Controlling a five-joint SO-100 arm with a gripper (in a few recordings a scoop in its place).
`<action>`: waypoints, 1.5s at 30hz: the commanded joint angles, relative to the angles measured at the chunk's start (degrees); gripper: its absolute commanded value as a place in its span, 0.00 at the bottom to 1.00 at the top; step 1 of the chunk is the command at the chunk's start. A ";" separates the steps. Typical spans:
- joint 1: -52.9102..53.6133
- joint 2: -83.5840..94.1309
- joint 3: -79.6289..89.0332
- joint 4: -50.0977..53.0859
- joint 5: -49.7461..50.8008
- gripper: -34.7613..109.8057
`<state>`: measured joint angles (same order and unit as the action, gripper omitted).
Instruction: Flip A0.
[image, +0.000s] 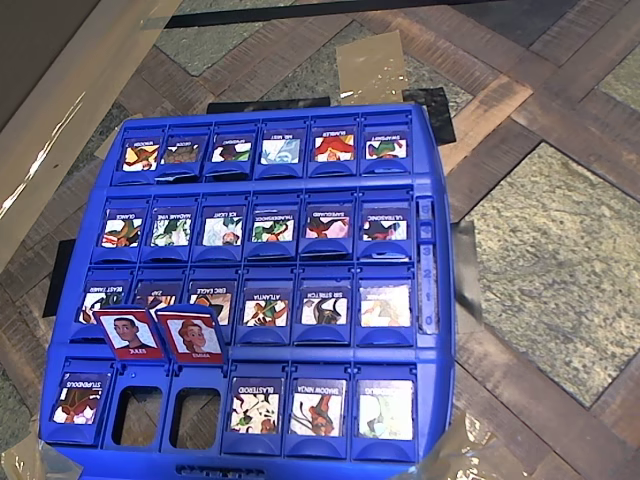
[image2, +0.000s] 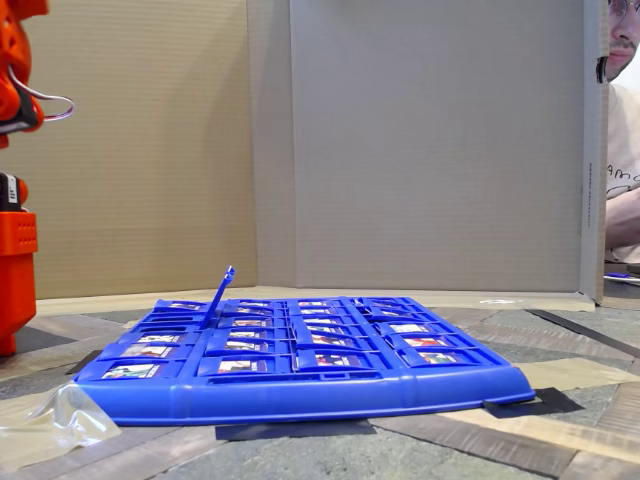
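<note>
A blue game board (image: 441, 400) lies flat on the table, holding rows of small picture tiles. In the overhead view most tiles lie down. Two red-framed face tiles (image: 130, 332) (image: 192, 335) stand raised near the lower left, with open slots (image: 137, 415) (image: 196, 417) below them. From the side, the board (image2: 300, 395) shows a raised tile (image2: 220, 293) sticking up at its left. Orange arm parts (image2: 15, 60) and the arm's base (image2: 14, 270) stand at the left edge, apart from the board.
A cardboard wall (image2: 400, 150) runs behind the board, and cardboard (image: 50, 100) also borders the upper left in the overhead view. A person (image2: 622, 180) sits beyond the wall at the right edge. Clear tape (image2: 60, 415) holds the board's corner to the patterned table.
</note>
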<state>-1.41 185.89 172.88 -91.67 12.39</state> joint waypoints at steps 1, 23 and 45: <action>0.26 0.35 1.76 -7.21 1.05 0.24; 0.18 1.49 6.24 -18.63 -42.01 0.26; 0.18 1.49 6.33 -18.63 -152.14 0.24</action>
<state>-1.41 187.29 179.12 -109.78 -124.80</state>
